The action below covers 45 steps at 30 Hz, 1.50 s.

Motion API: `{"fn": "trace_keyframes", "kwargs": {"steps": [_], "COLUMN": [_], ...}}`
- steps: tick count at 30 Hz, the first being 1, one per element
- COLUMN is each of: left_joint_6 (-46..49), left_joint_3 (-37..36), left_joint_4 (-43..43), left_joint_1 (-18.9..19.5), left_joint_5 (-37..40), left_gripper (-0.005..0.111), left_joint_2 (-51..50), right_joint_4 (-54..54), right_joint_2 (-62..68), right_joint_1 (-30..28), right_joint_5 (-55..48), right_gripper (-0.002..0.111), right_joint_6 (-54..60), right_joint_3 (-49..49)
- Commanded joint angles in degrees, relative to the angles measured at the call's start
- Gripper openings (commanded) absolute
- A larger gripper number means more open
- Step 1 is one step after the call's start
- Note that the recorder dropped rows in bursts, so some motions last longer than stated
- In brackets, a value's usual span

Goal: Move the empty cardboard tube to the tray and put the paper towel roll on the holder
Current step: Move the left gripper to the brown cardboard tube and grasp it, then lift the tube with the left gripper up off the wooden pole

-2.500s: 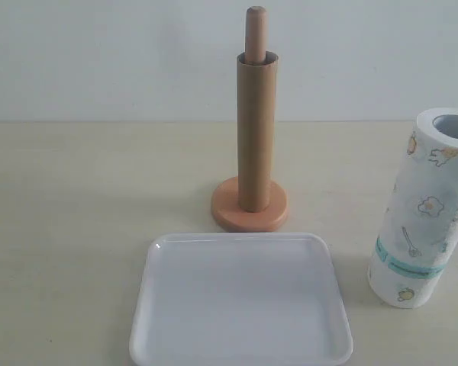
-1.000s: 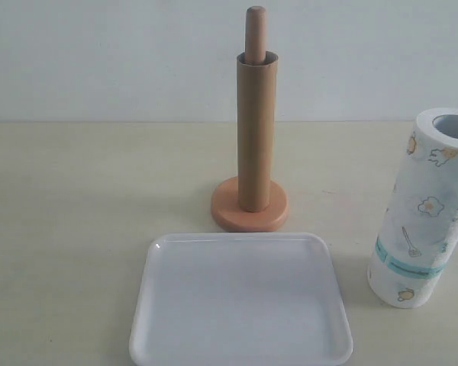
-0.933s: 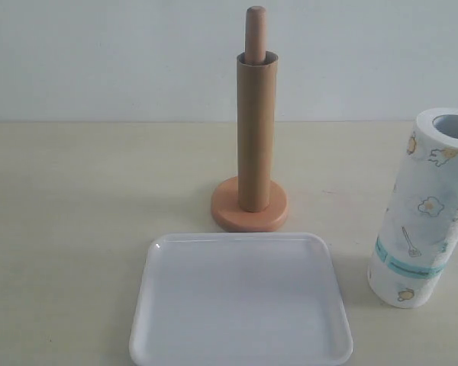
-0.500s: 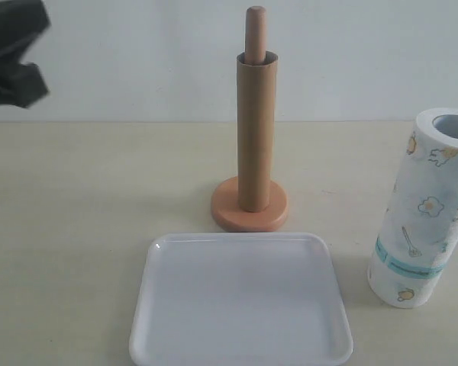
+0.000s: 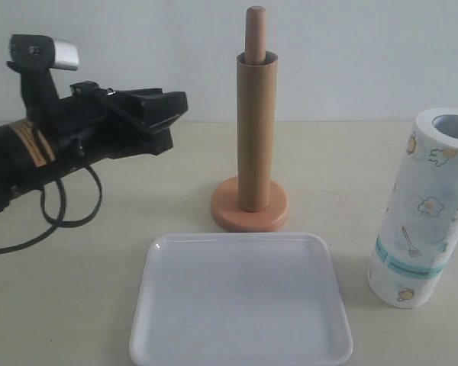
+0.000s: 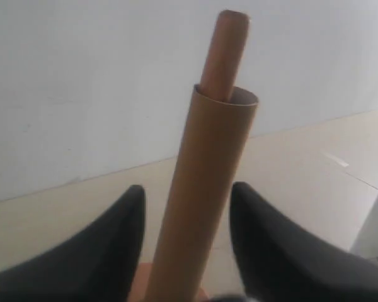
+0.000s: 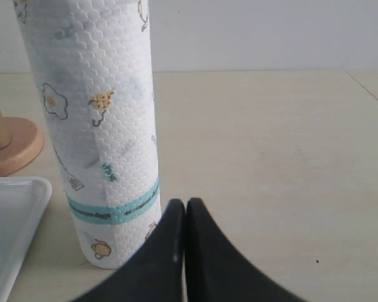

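The 2 black fingers (image 6: 113,251) of the left gripper (image 5: 174,118) stood parted and empty. In the wrist view they were lined up on either side of the cardboard tube (image 5: 256,130). The outside camera showed them short of it, off to its left at upper height.

The tube stood upright, sleeved over the post of the wooden holder (image 5: 230,216), with only the post's tip above its rim. The white tray (image 5: 240,305) lay bare just in front of the holder's base.

The paper towel roll (image 5: 424,213) stood on end to the tray's right, apart from it. The right gripper (image 7: 186,217), its 2 fingers pressed together on nothing, sat low beside the roll.

Step 1, clearing the tube, appeared to be at the approach stage. The next move called for closing on the tube, clamping it, and lifting straight up until it cleared the post.
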<state>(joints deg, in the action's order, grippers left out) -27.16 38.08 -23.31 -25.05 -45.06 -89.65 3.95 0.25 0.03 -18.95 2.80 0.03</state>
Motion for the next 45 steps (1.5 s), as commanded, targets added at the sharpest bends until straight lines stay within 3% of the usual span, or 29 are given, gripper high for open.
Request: {"fn": "trace_keyframes", "kwargs": {"steps": [1, 4, 14, 18, 35, 38, 45], "left_joint_6": [-6.7, -6.7, -6.7, -6.7, -6.5, -6.5, -6.5], "left_joint_3": [5.8, 9.0, 15.9, 19.3, 29.4, 29.6, 29.6], "left_joint_4": [-10.0, -13.7, -13.7, -12.2, -11.7, -11.7, -11.7], "left_joint_1": [-0.3, -0.5, -3.5, -3.5, -3.5, -3.5, -3.5], "left_joint_5": [-2.0, -5.6, -6.2, -2.8, -1.0, -2.4, -3.5], "left_gripper": [0.065, 0.074, 0.074, 0.074, 0.073, 0.066, 0.021], "left_joint_2": [-5.7, -9.5, -18.4, -21.6, -31.5, -31.6, -30.9], "right_joint_4": [0.2, 0.2, 0.2, 0.2, 0.2, 0.2, 0.2], "right_joint_2": [-0.2, -0.2, -0.2, -0.2, -0.2, -0.2, -0.2], "right_joint_1": [0.1, 0.1, 0.1, 0.1, 0.1, 0.1, 0.1], "right_joint_5": [0.2, 0.2, 0.2, 0.4, 0.4, 0.4, 0.4], "right_gripper": [0.0, 0.0, 0.0, 0.0, 0.0, 0.0, 0.0], "right_joint_6": [0.2, 0.2, 0.2, 0.2, 0.3, 0.3, 0.3], "right_joint_3": [0.0, 0.0, 0.0, 0.0, 0.0, 0.0, 0.0]}}
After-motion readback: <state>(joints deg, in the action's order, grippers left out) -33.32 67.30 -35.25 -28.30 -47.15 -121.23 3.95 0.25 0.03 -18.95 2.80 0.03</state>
